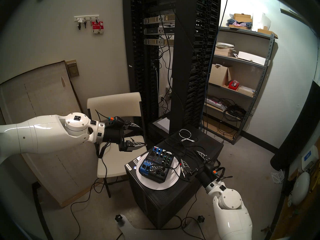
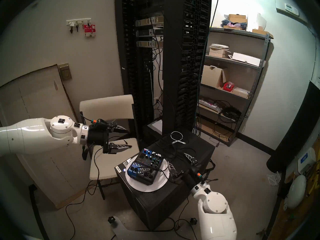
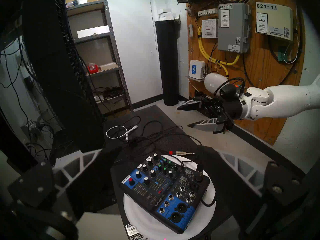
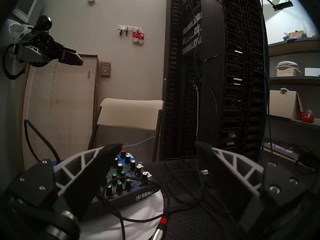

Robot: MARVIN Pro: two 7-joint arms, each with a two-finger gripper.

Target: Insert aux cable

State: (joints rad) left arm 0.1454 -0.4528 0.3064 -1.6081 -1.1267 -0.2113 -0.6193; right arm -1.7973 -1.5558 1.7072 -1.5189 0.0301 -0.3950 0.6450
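A blue and black Yamaha mixer (image 1: 155,163) (image 3: 164,191) sits on a white round plate (image 1: 155,185) on top of a black cabinet (image 1: 173,199). A slim dark plug (image 3: 199,171) on a thin black cable stands upright in a socket at the mixer's corner, its pin hidden. A like plug with a red ring (image 3: 181,153) (image 4: 160,225) lies loose beside the mixer. My left gripper (image 1: 143,136) is open and empty, above the chair to the left of the mixer. My right gripper (image 1: 189,155) is open and empty, low over the cabinet top just right of the mixer.
A white coiled cable (image 1: 186,134) and tangled black cables lie behind the mixer. A beige folding chair (image 1: 117,147) stands to the left of the cabinet. Tall black server racks (image 1: 173,61) rise behind it. Metal shelves (image 1: 242,78) stand at the back right.
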